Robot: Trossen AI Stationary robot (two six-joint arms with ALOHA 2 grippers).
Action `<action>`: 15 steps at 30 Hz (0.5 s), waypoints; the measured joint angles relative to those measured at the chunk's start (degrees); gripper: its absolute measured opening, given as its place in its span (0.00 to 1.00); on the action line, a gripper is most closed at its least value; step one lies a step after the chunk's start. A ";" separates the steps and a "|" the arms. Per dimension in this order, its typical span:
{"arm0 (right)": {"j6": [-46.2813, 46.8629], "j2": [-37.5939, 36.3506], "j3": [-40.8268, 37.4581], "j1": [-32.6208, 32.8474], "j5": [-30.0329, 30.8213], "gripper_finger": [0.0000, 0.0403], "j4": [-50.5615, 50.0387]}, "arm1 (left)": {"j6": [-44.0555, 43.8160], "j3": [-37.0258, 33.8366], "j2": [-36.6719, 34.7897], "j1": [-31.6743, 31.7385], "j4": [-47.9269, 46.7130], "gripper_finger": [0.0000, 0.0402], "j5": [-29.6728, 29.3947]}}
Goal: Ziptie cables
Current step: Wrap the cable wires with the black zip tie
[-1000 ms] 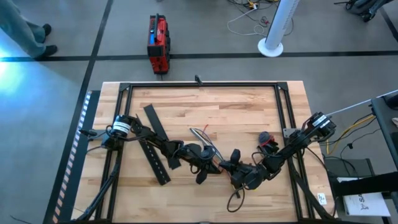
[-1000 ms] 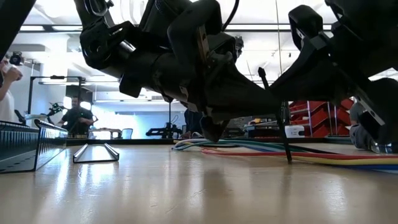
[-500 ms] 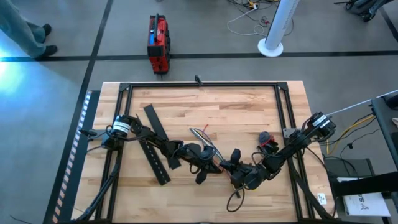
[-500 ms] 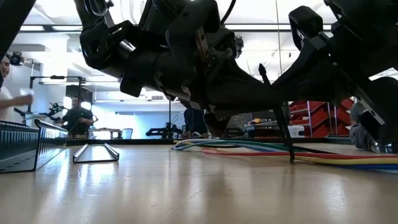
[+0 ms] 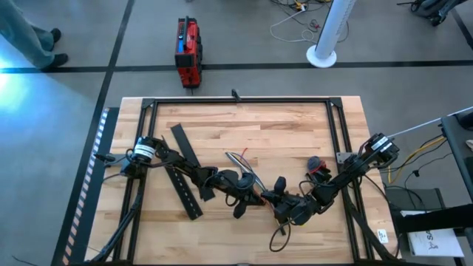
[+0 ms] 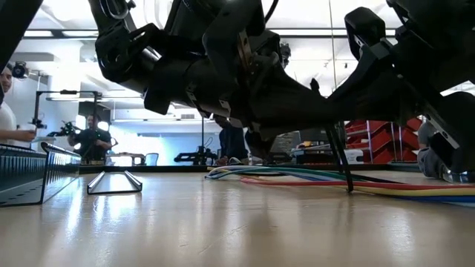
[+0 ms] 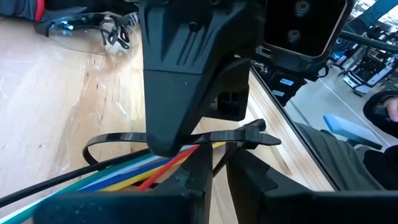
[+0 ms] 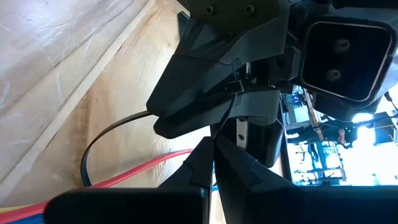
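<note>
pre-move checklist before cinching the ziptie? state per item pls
1. Zip tie looped around the cables: ok, black loop arcs over the coloured wires.
2. Tie tail through its head: ok, it seems, in the left wrist view.
3. Right claw shut on the strap: ok.
4. Left claw grip: cannot tell, narrow gap between fingers.
5. Cables flat on the table: ok.
6. Loop snug: not ok, still slack.
</note>
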 joint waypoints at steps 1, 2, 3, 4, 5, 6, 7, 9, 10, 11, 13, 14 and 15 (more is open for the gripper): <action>-0.01 0.00 0.00 0.01 0.00 0.00 0.00 | 0.00 0.00 0.00 0.00 -0.06 0.06 -0.01; -0.01 0.00 0.00 0.02 0.00 0.00 0.00 | 0.00 0.00 0.00 0.00 -0.19 0.06 0.00; -0.02 0.00 0.00 0.00 0.00 0.00 0.01 | 0.00 0.00 0.00 0.00 -0.41 0.06 0.00; -0.02 0.00 0.00 0.00 0.00 0.00 0.00 | 0.00 0.00 0.00 0.00 -0.58 0.06 0.00; -0.02 0.00 0.00 0.00 0.00 0.00 0.00 | 0.00 0.00 0.00 0.00 -0.79 0.06 0.00; -0.02 0.00 0.00 0.00 0.00 0.00 0.00 | 0.00 0.00 0.00 0.00 -0.90 0.05 0.00; -0.02 0.00 0.00 0.00 0.00 0.00 0.02 | 0.00 0.00 0.00 0.00 -0.88 0.05 0.00; -0.07 0.00 0.00 0.00 0.00 0.00 0.02 | 0.00 0.00 0.00 0.00 -0.87 0.05 0.02; -0.13 0.00 0.00 0.02 0.00 0.00 0.02 | -0.06 0.00 -0.03 0.00 -0.89 0.05 0.02; -0.43 0.00 0.00 0.02 0.00 0.00 0.03 | -0.37 0.00 -0.08 0.00 -0.90 0.05 0.02; -1.31 0.00 0.02 0.13 0.08 0.00 0.04 | -1.10 0.00 -0.31 0.00 -0.93 0.04 0.02; -2.15 0.00 0.19 0.17 0.13 0.00 0.02 | -1.52 -0.02 -0.51 0.00 -1.06 0.03 0.04; -2.77 0.00 0.44 0.26 0.17 0.00 0.04 | -2.02 -0.02 -0.65 0.02 -1.20 0.02 0.06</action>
